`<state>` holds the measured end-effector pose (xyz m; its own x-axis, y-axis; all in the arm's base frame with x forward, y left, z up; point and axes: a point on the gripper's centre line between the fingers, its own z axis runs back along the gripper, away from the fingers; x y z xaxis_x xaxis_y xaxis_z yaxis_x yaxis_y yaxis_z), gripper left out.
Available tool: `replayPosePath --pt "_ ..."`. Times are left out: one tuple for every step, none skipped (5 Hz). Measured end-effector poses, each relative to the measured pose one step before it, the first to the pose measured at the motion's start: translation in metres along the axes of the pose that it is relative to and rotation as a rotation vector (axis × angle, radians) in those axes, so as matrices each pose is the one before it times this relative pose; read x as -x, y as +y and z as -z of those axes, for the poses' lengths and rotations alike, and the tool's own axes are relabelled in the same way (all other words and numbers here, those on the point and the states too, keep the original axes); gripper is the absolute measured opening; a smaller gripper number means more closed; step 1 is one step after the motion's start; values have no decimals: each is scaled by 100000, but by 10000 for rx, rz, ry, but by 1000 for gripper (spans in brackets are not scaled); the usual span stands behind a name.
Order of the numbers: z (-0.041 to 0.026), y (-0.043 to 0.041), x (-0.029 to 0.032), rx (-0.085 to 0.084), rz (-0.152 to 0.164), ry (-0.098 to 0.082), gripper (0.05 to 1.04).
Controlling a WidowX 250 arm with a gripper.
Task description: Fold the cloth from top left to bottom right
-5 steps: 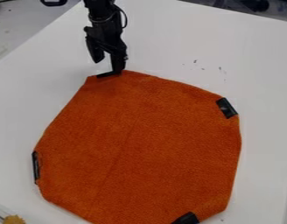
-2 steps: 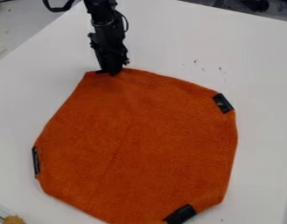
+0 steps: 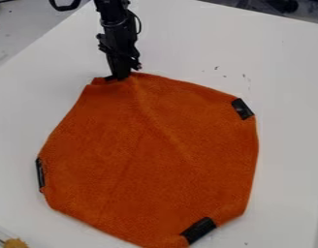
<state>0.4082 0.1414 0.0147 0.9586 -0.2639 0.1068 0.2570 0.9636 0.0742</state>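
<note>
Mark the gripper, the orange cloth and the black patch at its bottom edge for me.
Gripper (image 3: 119, 77): camera view, between its fingertips.
Orange cloth (image 3: 149, 160): camera view, middle of its surface.
Black patch (image 3: 198, 230): camera view, middle of the patch.

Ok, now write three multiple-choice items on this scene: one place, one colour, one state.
1. Where is the gripper on the cloth?
A. Right edge
B. Bottom edge
C. Upper-left edge

2. What colour is the cloth?
A. Orange
B. Green
C. Blue

3. How does the cloth lie?
A. Rolled into a tube
B. Spread out, mostly flat
C. Bunched into a ball

Key:
1: C, the gripper meets the border at upper left.
2: A, orange fabric shows across its whole broad face.
3: B, it lies broad over the table, with only slight ridges near the gripper.
</note>
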Motion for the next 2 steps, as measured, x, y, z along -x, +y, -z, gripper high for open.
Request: replayPosePath --pt "-3203 763 -93 -951 -6 -129 64" --pt "-2210 -1092 -131 -547 315 -151 62"
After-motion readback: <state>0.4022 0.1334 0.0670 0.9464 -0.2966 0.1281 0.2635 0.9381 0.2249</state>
